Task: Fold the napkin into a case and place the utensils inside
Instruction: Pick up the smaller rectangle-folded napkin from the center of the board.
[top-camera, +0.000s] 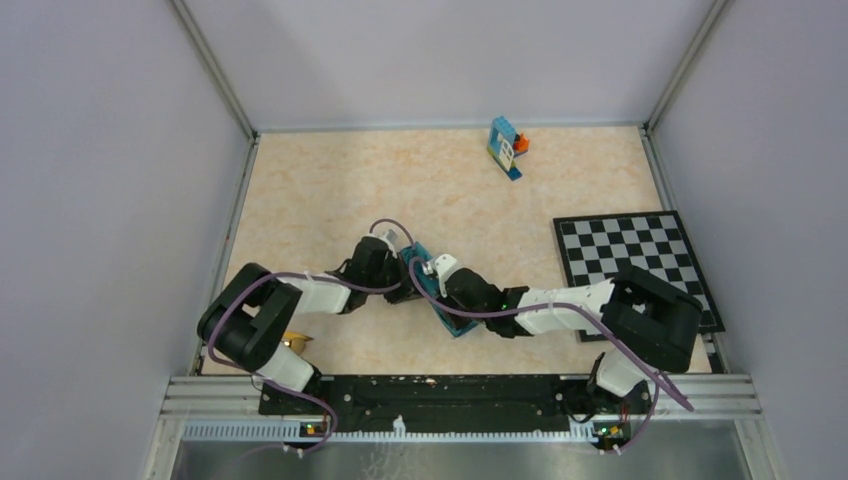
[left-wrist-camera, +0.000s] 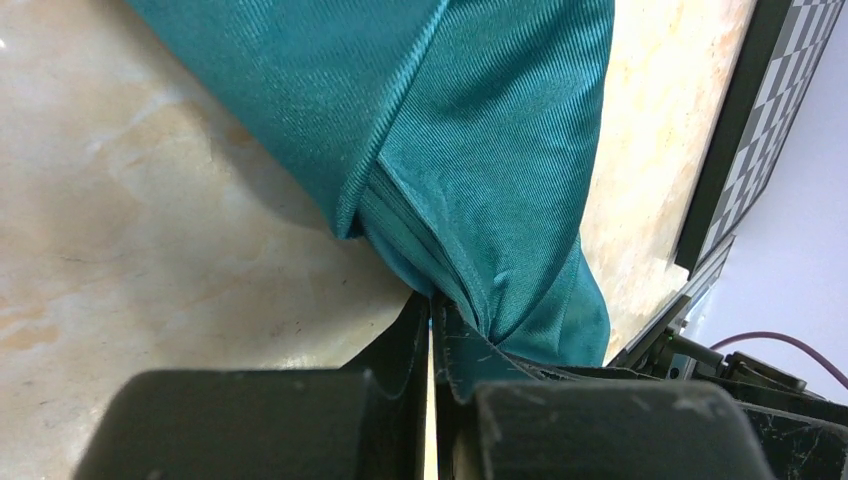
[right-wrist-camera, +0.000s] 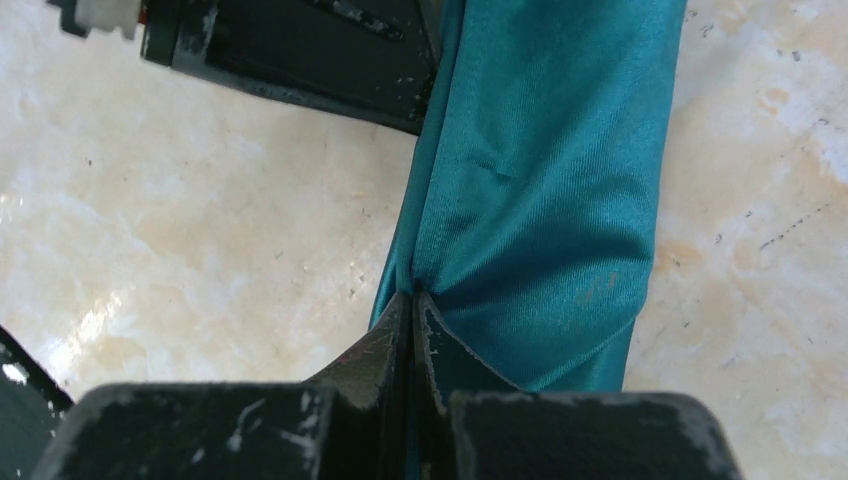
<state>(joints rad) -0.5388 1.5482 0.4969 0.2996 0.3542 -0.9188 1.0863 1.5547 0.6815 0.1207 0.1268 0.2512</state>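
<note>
Folding is looking part done: the left pincer (left-wrist-camera: 432, 322) and the right pincer (right-wrist-camera: 412, 300) are each clenching the napkin (right-wrist-camera: 540, 180), which is lying as a narrow strip mid-way across the surface (top-camera: 330, 190), while what look like the utensils (top-camera: 297, 341) are waiting outside it, near the left edge.

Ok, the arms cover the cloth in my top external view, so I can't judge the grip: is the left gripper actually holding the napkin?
Observer: Yes. The left wrist view shows the left gripper shut on a bunched fold of the napkin.
Operator: And the right one?
Observer: The right gripper is shut too, pinching the long edge of the folded strip.
Operator: Is that a single layer?
Observer: No. The left wrist view shows several layers stacked at the pinched fold.
</note>
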